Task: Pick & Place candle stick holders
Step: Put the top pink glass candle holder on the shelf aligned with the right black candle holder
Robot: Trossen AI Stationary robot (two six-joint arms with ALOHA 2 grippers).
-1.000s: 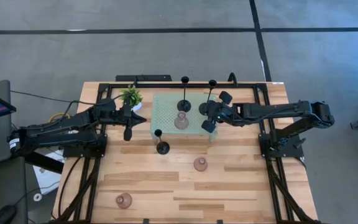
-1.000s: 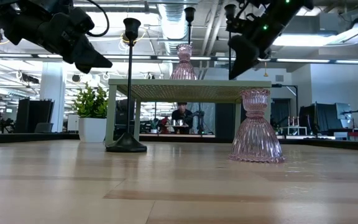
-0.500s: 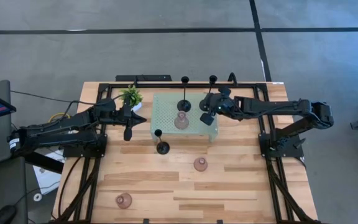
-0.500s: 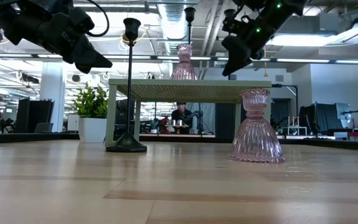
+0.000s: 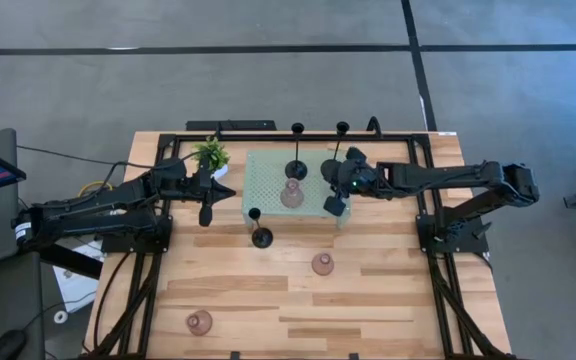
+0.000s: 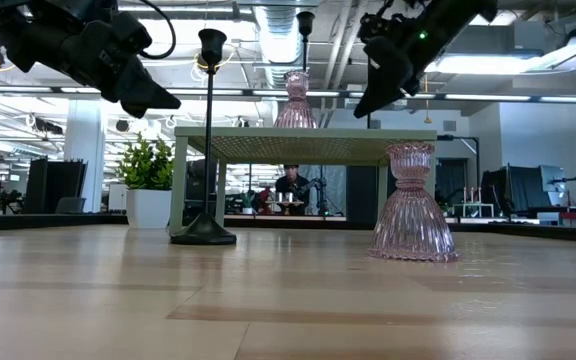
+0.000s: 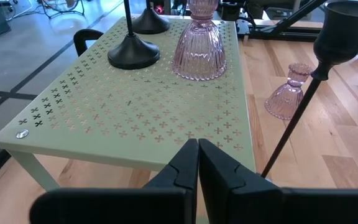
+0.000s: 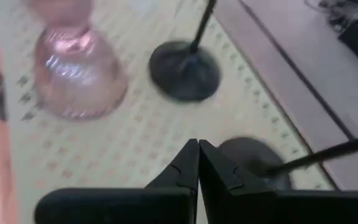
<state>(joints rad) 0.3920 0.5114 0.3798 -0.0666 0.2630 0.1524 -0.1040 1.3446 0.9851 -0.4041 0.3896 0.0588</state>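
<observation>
A mint-green perforated stand (image 5: 268,165) bears two tall black holders, one (image 5: 296,170) near its middle and one (image 5: 335,165) at its right end, and a pink glass holder (image 5: 291,195). A third black holder (image 5: 261,237) and two pink ones (image 5: 322,264) (image 5: 199,322) stand on the table. My right gripper (image 5: 336,205) (image 8: 197,146) is shut and empty just above the stand's right end, beside the black base (image 8: 253,162). My left gripper (image 5: 205,217) (image 7: 197,149) is shut and empty in the air left of the stand.
A small green potted plant (image 5: 211,155) stands at the stand's far left corner, close to my left arm. The near half of the wooden table (image 5: 398,310) holds only the two pink holders. Black frame rails run along the table's left, right and far sides.
My right gripper has swung about over the stand's right end, first toward the far edge and then back toward the near edge, turning as it went. The right-hand black holder on the stand has shifted slightly toward the far edge; the other two stay where they were.
</observation>
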